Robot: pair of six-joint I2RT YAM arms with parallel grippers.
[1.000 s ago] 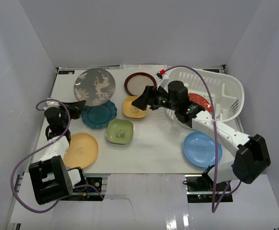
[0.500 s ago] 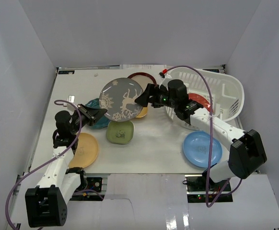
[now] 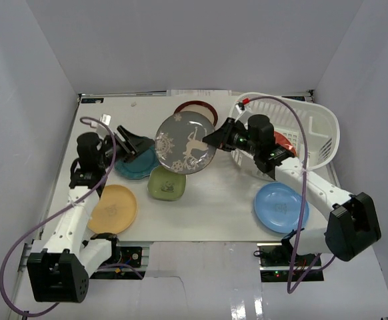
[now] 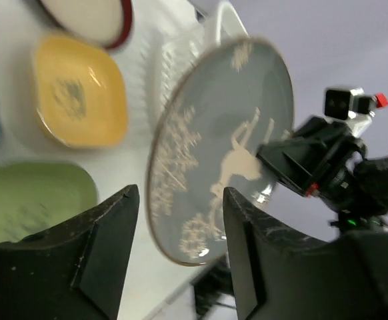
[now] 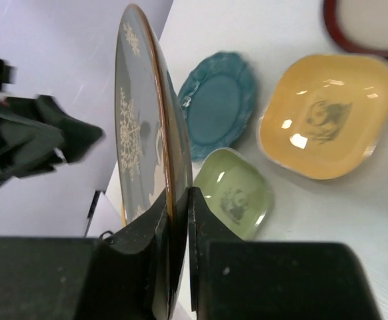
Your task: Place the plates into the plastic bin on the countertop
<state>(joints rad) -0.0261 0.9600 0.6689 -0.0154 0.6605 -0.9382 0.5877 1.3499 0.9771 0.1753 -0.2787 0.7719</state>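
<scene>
Top external, plastic bin (image 3: 319, 133), red plate (image 3: 285, 143) inside

No writing, label or number is legible anywhere.

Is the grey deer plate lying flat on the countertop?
No, the grey deer plate is held up in the air, its rim pinched between the right arm's jaws.

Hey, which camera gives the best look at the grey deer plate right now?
Top external: the grey deer plate shows whole, deer side facing the camera, its rim pinched by the right gripper. Left wrist shows the face closer but blurred, partly behind the left gripper. Right wrist sees it only edge-on.
</scene>
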